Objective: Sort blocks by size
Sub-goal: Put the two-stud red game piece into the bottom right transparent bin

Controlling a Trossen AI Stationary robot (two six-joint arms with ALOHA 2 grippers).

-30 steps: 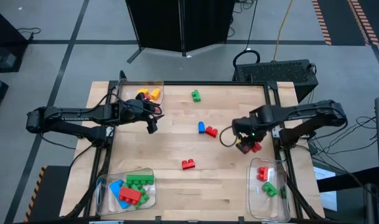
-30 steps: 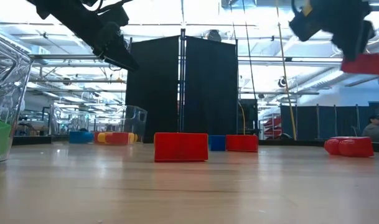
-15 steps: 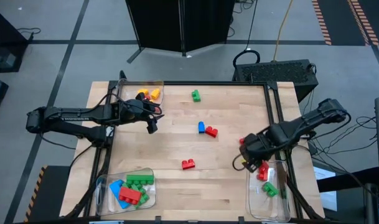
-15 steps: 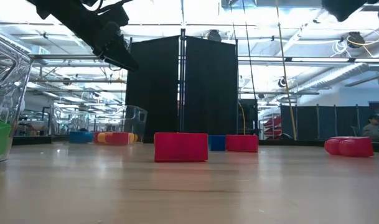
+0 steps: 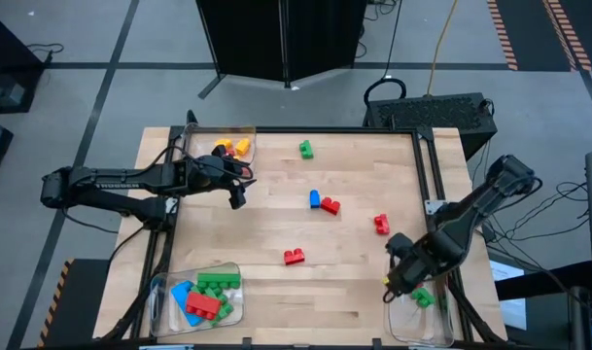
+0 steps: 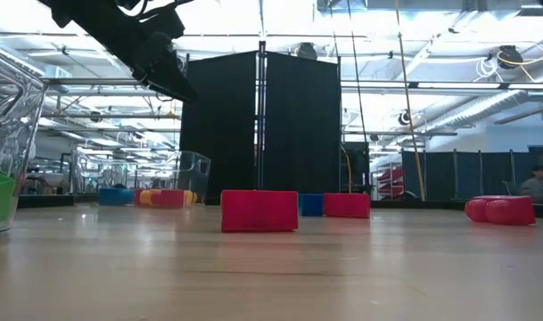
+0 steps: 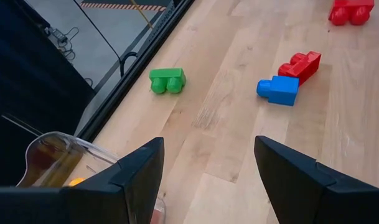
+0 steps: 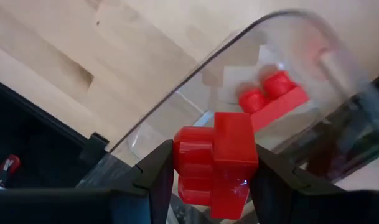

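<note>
**A:** Where is the right gripper?

**B:** Over the near-right corner of the table, at the inner edge of the clear tray there. Its wrist view shows the fingers clamped on a red block, held just above the tray's curved wall, with another red block lying inside the tray.

**A:** Anything else in that tray?

**B:** From above, a green block shows just beside the gripper.

**A:** And the left gripper?

**B:** It hangs above the table near the far-left tray, which holds orange and yellow blocks. Its fingers stand wide apart with nothing between them.

**A:** Which blocks lie loose on the table?

**B:** A green one near the far edge. In the middle, a blue block touches a red one. Another red block sits toward the right side, and a red one lies nearer the front, well apart from the rest.

**A:** The third tray?

**B:** The near-left tray holds larger pieces: a long green block, a long red one and a blue one, piled together.

**A:** What does the low view add?

**B:** The front red block stands flat on the table, with the blue and red pair behind it.
</note>
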